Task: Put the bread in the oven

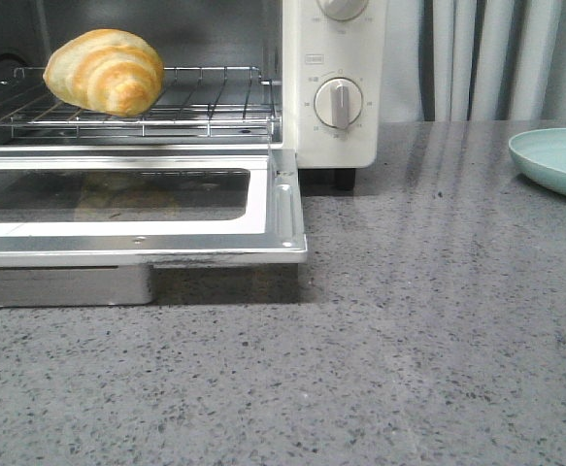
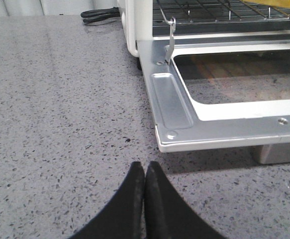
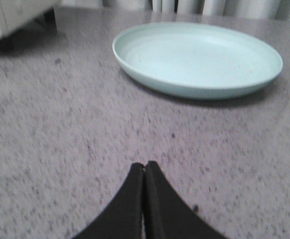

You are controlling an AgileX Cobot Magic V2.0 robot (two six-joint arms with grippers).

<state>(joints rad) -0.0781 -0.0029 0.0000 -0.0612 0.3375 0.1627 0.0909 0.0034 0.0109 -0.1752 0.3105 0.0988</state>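
Note:
The bread [image 1: 105,70], a golden-brown ridged roll, lies on the wire rack [image 1: 215,107] inside the cream-white oven [image 1: 336,136]. The oven's glass door [image 1: 283,209] hangs open and flat over the counter. In the left wrist view, a sliver of the bread [image 2: 284,2] shows on the rack, and my left gripper [image 2: 145,167] is shut and empty, low over the counter just before the door's corner [image 2: 169,134]. My right gripper [image 3: 145,167] is shut and empty over the counter, short of the plate. Neither gripper shows in the front view.
A pale green empty plate [image 3: 197,55] sits on the grey speckled counter at the right, also in the front view [image 1: 559,160]. A black cable [image 2: 100,15] lies behind the oven's left side. The open door's edge [image 1: 166,254] juts out above the counter.

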